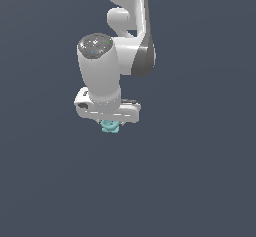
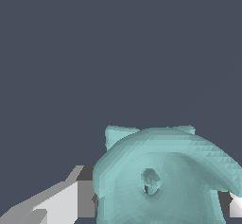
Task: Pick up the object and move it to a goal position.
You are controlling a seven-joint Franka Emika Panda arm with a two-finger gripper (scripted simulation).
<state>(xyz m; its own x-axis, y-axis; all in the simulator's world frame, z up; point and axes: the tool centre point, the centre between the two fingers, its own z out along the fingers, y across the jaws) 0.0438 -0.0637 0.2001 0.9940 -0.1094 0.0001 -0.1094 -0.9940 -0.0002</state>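
Observation:
The object [image 1: 110, 127] is a small teal lumpy piece that peeks out under the white hand of the arm in the exterior view. In the wrist view the object [image 2: 163, 166] looms large, with ridged edges and a small hole in its middle. My gripper [image 2: 156, 204] is shut on it: one white and grey finger [image 2: 71, 202] presses one side and the other finger [image 2: 235, 206] shows at the opposite side. In the exterior view the gripper [image 1: 111, 123] points downward and the hand hides its fingers.
A plain dark grey surface fills the background in both views. The white arm [image 1: 125, 26] reaches in from the exterior view's top edge. No goal marker shows.

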